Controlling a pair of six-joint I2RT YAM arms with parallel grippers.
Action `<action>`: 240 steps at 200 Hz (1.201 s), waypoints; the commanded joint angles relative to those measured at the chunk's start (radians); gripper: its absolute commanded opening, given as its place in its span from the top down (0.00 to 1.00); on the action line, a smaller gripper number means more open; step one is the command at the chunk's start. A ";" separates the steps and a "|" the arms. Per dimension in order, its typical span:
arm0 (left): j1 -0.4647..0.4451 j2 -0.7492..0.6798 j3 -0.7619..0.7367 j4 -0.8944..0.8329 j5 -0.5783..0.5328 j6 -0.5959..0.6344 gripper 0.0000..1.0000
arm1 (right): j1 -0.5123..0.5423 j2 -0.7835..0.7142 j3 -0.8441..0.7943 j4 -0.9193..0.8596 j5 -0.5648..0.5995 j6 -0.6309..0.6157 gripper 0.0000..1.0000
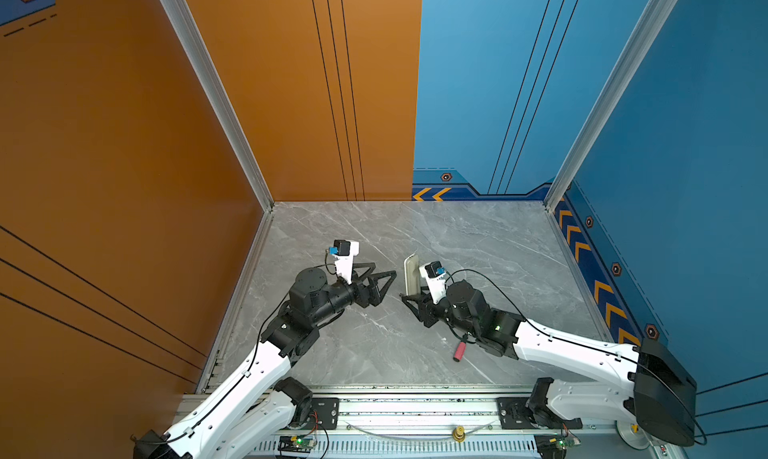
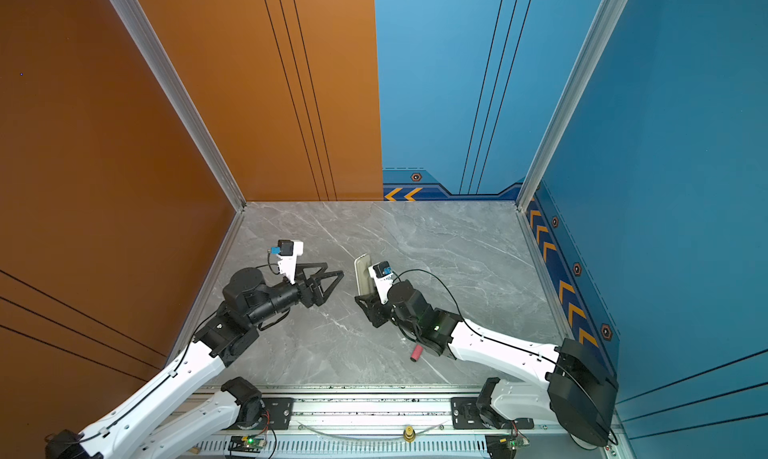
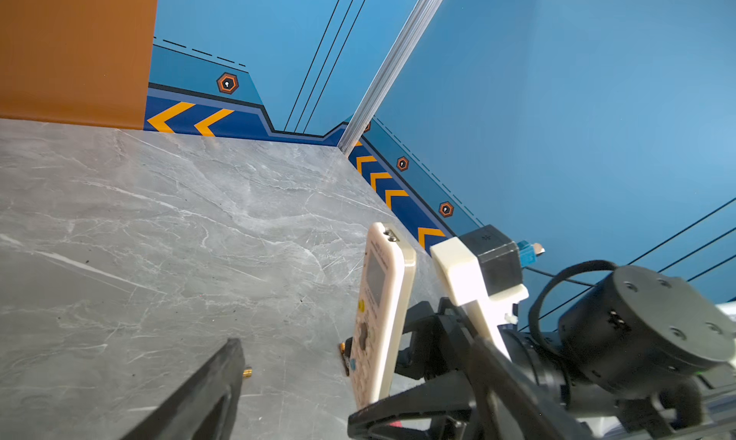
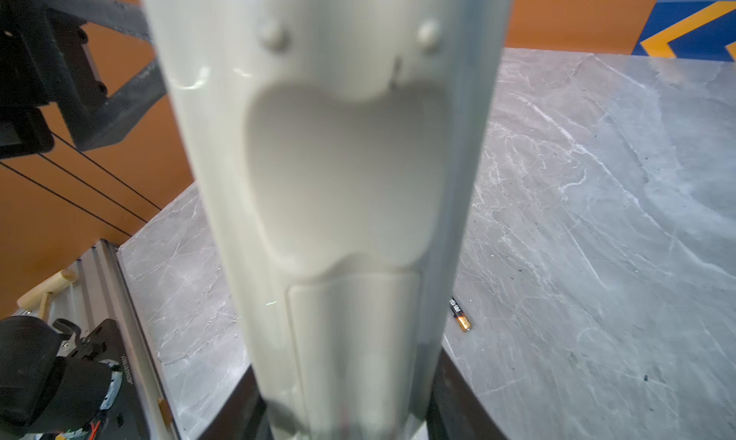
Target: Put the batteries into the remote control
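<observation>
1. The right end effector (image 1: 409,301) grips the remote control (image 1: 412,275) by its lower end, holding it upright above the tabletop (image 1: 478,245) — button face toward the left arm, plain back toward the right wrist camera.
2. The left end effector (image 1: 386,275) hangs empty with its jaws spread wide, just beside the remote but apart from it.
3. One battery (image 4: 460,313) lies flat on the tabletop near the remote — a second one (image 3: 345,356) peeks out behind the handset.
4. A pink-handled screwdriver (image 1: 460,351) lies under the right arm.
</observation>
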 commanded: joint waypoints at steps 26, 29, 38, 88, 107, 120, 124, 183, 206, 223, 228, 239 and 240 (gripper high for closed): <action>-0.089 0.047 0.030 0.053 -0.085 0.022 0.25 | 0.029 -0.006 0.060 -0.052 0.125 0.004 1.00; -0.094 0.050 0.030 0.058 -0.088 0.023 0.25 | 0.028 -0.005 0.060 -0.051 0.127 0.005 1.00; -0.106 0.063 0.032 0.073 -0.093 0.023 0.27 | 0.034 -0.002 0.061 -0.047 0.130 0.005 1.00; -0.160 0.124 0.066 0.096 -0.131 0.048 0.33 | 0.053 0.008 0.063 -0.045 0.148 0.012 1.00; -0.169 0.138 0.072 0.108 -0.152 0.052 0.36 | 0.058 0.006 0.060 -0.041 0.153 0.011 1.00; -0.173 0.145 0.073 0.116 -0.165 0.052 0.38 | 0.061 0.009 0.060 -0.039 0.155 0.011 1.00; -0.173 0.148 0.074 0.121 -0.166 0.052 0.39 | 0.061 0.010 0.060 -0.039 0.155 0.011 1.00; -0.177 0.189 0.088 0.159 -0.165 0.049 0.45 | 0.070 0.019 0.060 -0.033 0.163 0.009 1.00; -0.176 0.199 0.090 0.164 -0.164 0.049 0.46 | 0.072 0.026 0.062 -0.030 0.163 0.009 1.00; -0.178 0.203 0.089 0.172 -0.165 0.048 0.47 | 0.074 0.029 0.063 -0.030 0.165 0.008 1.00; -0.177 0.205 0.089 0.172 -0.164 0.049 0.47 | 0.075 0.029 0.065 -0.029 0.165 0.008 1.00; -0.178 0.209 0.091 0.176 -0.165 0.047 0.48 | 0.075 0.029 0.063 -0.028 0.167 0.008 1.00; -0.177 0.210 0.092 0.176 -0.164 0.047 0.48 | 0.075 0.029 0.063 -0.028 0.167 0.009 1.00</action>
